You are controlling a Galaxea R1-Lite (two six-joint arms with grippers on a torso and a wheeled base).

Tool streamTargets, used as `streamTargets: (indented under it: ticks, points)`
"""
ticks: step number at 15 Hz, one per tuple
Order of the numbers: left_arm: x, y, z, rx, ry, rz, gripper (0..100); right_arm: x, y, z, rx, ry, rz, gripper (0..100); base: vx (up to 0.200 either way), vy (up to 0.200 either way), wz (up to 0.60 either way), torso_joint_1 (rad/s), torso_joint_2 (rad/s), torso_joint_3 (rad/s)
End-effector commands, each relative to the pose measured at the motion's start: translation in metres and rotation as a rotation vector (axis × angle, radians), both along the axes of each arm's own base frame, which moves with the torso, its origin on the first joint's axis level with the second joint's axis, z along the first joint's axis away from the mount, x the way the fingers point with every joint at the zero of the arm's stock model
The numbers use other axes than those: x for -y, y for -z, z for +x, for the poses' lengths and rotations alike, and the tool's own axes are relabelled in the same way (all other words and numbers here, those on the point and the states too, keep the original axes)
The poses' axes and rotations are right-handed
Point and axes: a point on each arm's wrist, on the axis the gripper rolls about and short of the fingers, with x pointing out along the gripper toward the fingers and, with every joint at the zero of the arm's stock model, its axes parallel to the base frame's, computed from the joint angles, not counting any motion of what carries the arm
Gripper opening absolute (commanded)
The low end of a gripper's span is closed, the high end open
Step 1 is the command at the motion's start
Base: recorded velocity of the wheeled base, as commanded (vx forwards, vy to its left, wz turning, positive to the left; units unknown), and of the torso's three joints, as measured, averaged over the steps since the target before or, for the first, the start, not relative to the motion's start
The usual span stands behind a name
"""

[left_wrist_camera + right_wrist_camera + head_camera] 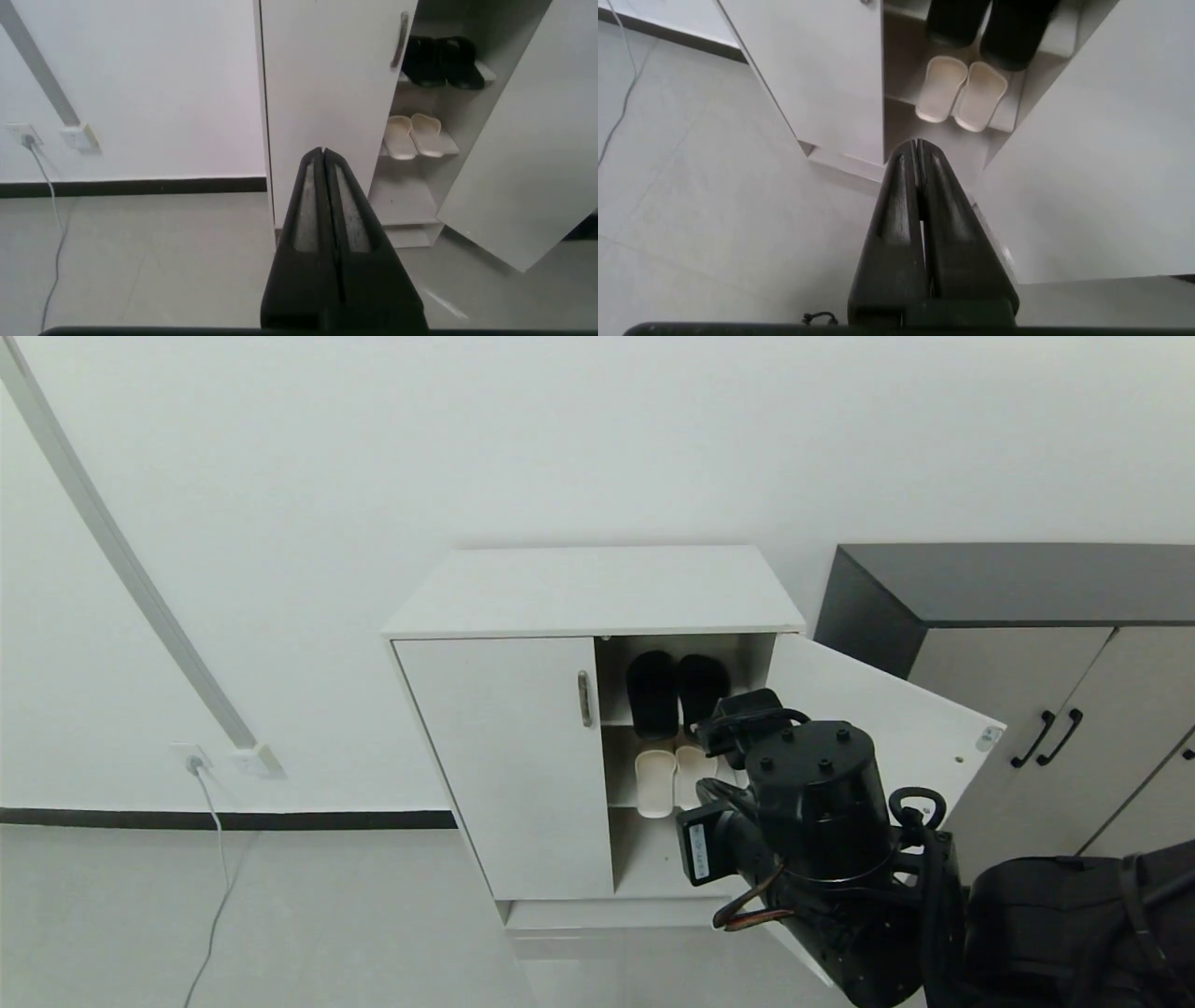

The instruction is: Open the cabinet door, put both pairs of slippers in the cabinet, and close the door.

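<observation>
Both pairs stowed: black slippers (677,691) on upper shelf (483,75), white slippers (670,779) on middle shelf (449,145). Cabinet door (878,719) is swung open. Left pincer (322,154) and right pincer (918,149) are closed, empty. Closing step judged in hand; a push on the door's outer face is called for.

Cabinet (597,593): right door (868,709) swung out rightward. Inside: upper slipper pair (674,686) on top shelf, lower slipper pair (658,782) on shelf directly below. Second cabinet (1027,583) stands to right.
</observation>
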Motion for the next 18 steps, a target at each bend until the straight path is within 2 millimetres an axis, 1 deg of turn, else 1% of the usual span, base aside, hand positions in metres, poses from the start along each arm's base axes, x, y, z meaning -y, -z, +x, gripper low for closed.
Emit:
streamTargets:
  ticks: [1,4,7,18]
  points:
    - [0.0,0.0,0.0001,-0.001,0.0,0.0,0,0.0013,-0.0012,-0.0003,0.002,0.0,0.002,0,0.0,0.0,0.0,0.242,-0.55,-0.325]
    - [0.0,0.0,0.0001,-0.001,-0.001,0.0,0,0.0033,-0.004,-0.0004,0.01,0.003,0.002,0,0.0,0.0,0.0,0.246,-0.59,-0.328]
    - [0.0,0.0,0.0001,-0.001,-0.001,-0.002,0,0.0088,-0.0026,-0.0049,0.005,-0.001,-0.011,0,0.0,0.0,0.0,0.217,-0.53,-0.281]
    - [0.0,0.0,0.0001,-0.001,-0.001,-0.002,0,0.0094,-0.0019,-0.0055,0.002,-0.009,-0.013,0,0.0,0.0,0.0,0.007,-0.02,-0.01]
